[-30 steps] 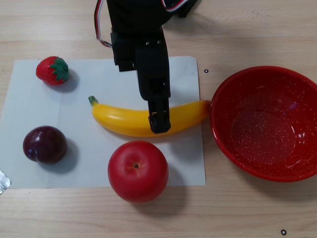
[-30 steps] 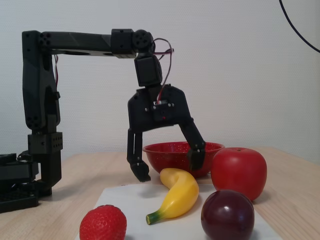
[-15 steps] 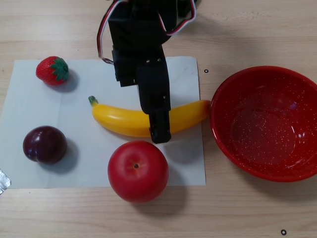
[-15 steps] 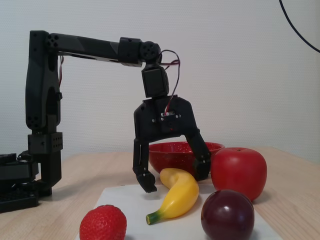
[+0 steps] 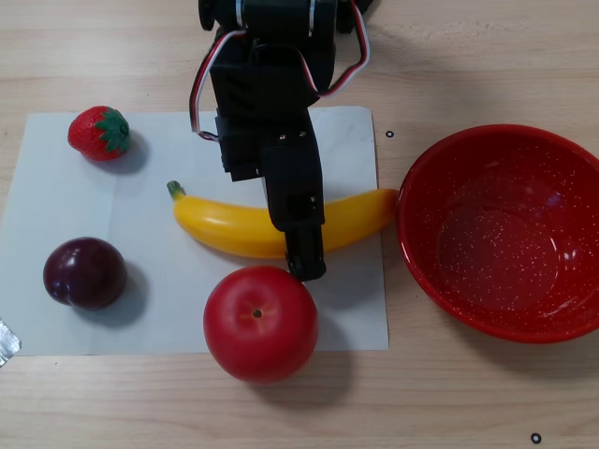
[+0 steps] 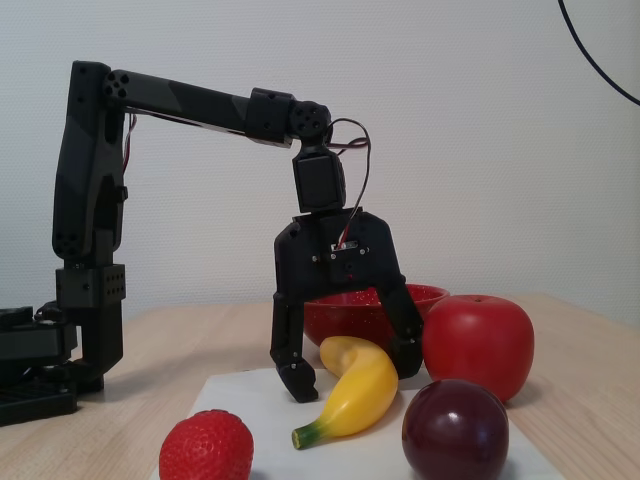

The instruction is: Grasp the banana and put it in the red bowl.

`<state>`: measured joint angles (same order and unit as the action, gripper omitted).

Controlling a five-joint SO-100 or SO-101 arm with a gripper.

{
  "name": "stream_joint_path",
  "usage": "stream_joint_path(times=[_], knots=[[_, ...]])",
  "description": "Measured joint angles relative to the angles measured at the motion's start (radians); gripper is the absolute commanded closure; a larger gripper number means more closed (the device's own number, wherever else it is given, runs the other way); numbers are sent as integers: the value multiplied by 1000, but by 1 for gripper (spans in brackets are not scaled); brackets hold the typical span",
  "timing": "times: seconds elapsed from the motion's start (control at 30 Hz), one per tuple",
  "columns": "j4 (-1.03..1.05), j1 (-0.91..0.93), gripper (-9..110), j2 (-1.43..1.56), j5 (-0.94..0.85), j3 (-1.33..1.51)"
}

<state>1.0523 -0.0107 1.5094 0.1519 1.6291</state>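
The yellow banana [image 5: 225, 227] lies across the middle of a white paper sheet, green stem to the left in the other view; it also shows in the fixed view [image 6: 365, 395]. My black gripper [image 5: 295, 224] is open and lowered over the banana's middle. In the fixed view the gripper [image 6: 350, 372] has one finger on each side of the banana, with the tips close to the paper and the jaws apart. The red bowl [image 5: 430, 187] stands empty to the right of the sheet, close to the banana's end. In the fixed view the bowl [image 6: 350, 315] is behind the gripper.
A red apple [image 5: 260, 323] sits just in front of the banana and close to one finger. A dark plum [image 5: 84, 272] and a strawberry [image 5: 98, 133] lie at the left of the white sheet [image 5: 56, 206]. The arm base stands at the left in the fixed view [image 6: 90, 300].
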Motion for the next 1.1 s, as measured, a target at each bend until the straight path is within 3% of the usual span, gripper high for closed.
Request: stream_joint_path(times=[0.23,0.57,0.8,1.1], knots=[[-5,-3,66,-5,-5,0],[-26,-2,78,-5,-5,-2],[-34,-11,101,-3,-8,-3],[12,-25,101,-6,-48,-26]])
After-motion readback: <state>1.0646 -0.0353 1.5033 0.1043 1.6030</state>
